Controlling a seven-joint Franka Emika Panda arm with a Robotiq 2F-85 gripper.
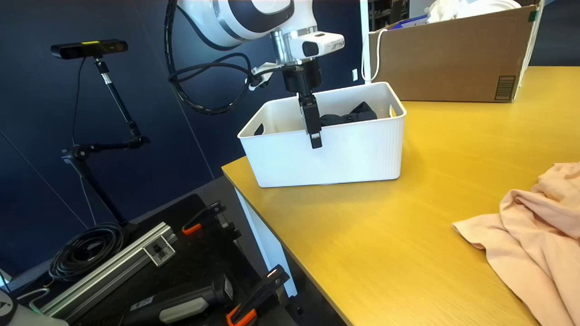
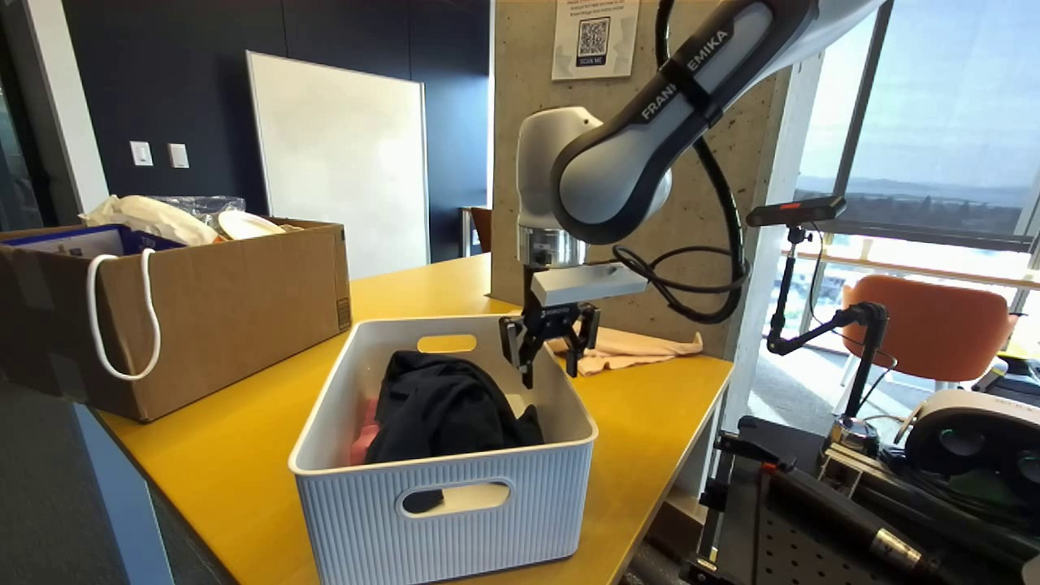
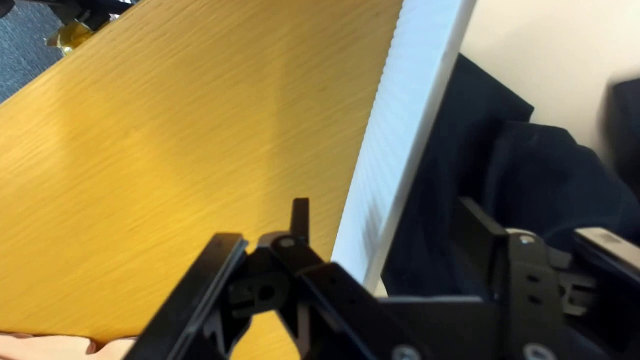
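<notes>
We are looking at a white, rectangular, finely ribbed plastic bin (image 1: 353, 156) that is sitting on a yellow wooden bench (image 1: 385, 235). The black fingers (image 3: 300, 220) are standing apart, straddling one long side wall (image 3: 387, 150) of the bin, one hanging outside and the other inside. In the wrist view a gap is showing between the outer one and the wall, so nothing is being gripped; whether the inner one is touching, we cannot tell.

We are judging the bin to be thin-walled, firm but slightly flexing, light, with little that could break. A crumpled black cloth (image 2: 443, 406) is lying inside the bin, a patch of pink-red fabric (image 2: 363, 441) showing beside it; both are looking soft and probably adding little weight. The smooth rim (image 3: 416, 150) is probably feeling slippery under a shallow pinch, so we are favouring a deep hold on the long wall near its middle, clear of the cloth. The cut-out handle slots (image 2: 455, 497) in the bin's short ends are offering another hold.

Off the straddled side of the bin, a crumpled peach cloth (image 1: 530, 244) is lying; beyond the opposite side, a brown cardboard box (image 1: 448, 63) is standing.
</notes>
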